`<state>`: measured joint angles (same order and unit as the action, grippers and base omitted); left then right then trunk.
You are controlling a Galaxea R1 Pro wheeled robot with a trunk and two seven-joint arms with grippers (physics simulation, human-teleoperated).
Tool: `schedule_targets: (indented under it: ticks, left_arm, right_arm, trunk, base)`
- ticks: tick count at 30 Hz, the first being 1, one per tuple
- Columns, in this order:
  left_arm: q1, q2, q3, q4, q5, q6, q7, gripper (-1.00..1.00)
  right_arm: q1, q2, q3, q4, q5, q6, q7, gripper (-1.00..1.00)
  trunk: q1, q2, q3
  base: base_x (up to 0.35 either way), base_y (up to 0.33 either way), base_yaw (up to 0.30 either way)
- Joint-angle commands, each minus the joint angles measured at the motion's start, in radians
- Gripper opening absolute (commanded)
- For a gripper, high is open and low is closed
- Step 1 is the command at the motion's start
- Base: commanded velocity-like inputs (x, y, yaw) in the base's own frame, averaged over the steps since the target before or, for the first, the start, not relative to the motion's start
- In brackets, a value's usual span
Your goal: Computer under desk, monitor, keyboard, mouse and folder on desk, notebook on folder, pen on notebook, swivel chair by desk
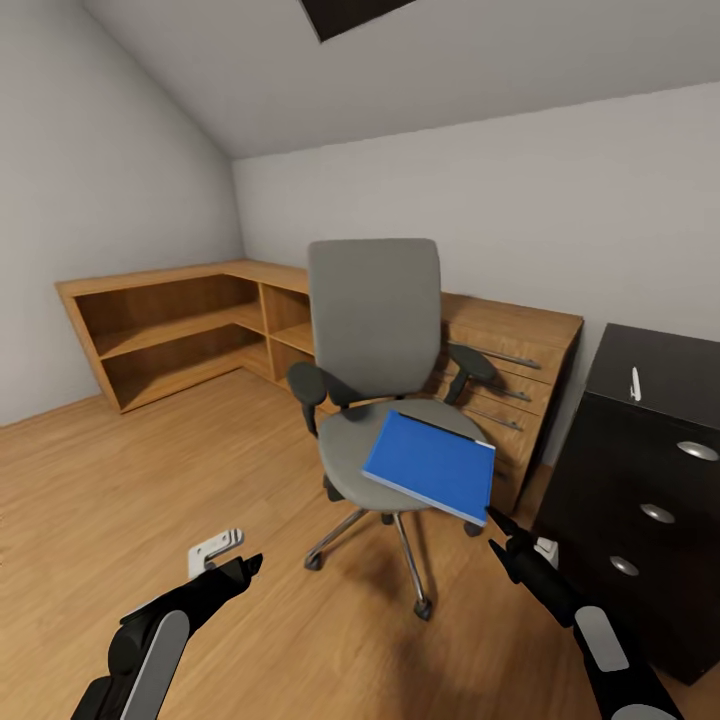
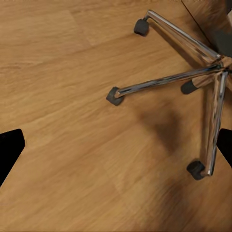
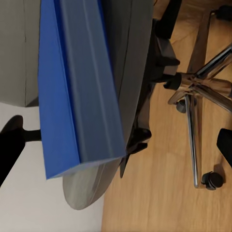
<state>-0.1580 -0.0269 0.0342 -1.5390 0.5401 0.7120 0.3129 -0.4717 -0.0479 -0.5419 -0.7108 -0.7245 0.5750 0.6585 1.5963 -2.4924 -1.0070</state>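
Observation:
The grey swivel chair [image 1: 375,320] stands in the middle of the room, facing me. A bright blue folder [image 1: 432,464] lies flat on its seat, its near corner jutting past the seat's front edge. My right gripper [image 1: 499,527] hovers open just below and in front of that corner. In the right wrist view the folder [image 3: 67,96] and the seat [image 3: 133,67] lie ahead of the right gripper [image 3: 116,147]. My left gripper [image 1: 243,570] is open, low over the floor left of the chair's chrome base [image 2: 193,77]. The black drawer cabinet [image 1: 650,480] stands at the right with a whitish pen [image 1: 635,384] on top.
A light wooden drawer unit [image 1: 520,370] sits right behind the chair, joined to a low wooden shelf unit [image 1: 170,330] along the left wall. A small white part is mounted on my left arm at the gripper. The chair's castors [image 2: 114,96] spread wide.

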Motion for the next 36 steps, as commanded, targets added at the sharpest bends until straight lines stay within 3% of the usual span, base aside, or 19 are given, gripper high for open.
schedule_targets:
  ticks: [1, 36]
  left_arm:
    - [0.0, -0.001, 0.001, 0.0, 0.011, 0.004, 0.008, 1.0]
    - [0.0, -0.002, 0.001, 0.016, 0.011, 0.003, 0.008, 1.0]
  right_arm:
    - [-0.001, 0.0, -0.003, 0.0, -0.004, 0.008, 0.001, 1.0]
    - [-0.001, 0.0, -0.003, 0.002, -0.004, 0.008, 0.001, 1.0]
  trunk:
    - [0.0, 0.0, -0.001]
    - [0.0, 0.0, -0.001]
  base:
    - [0.0, 0.046, 0.0]
    - [0.043, 0.029, 0.0]
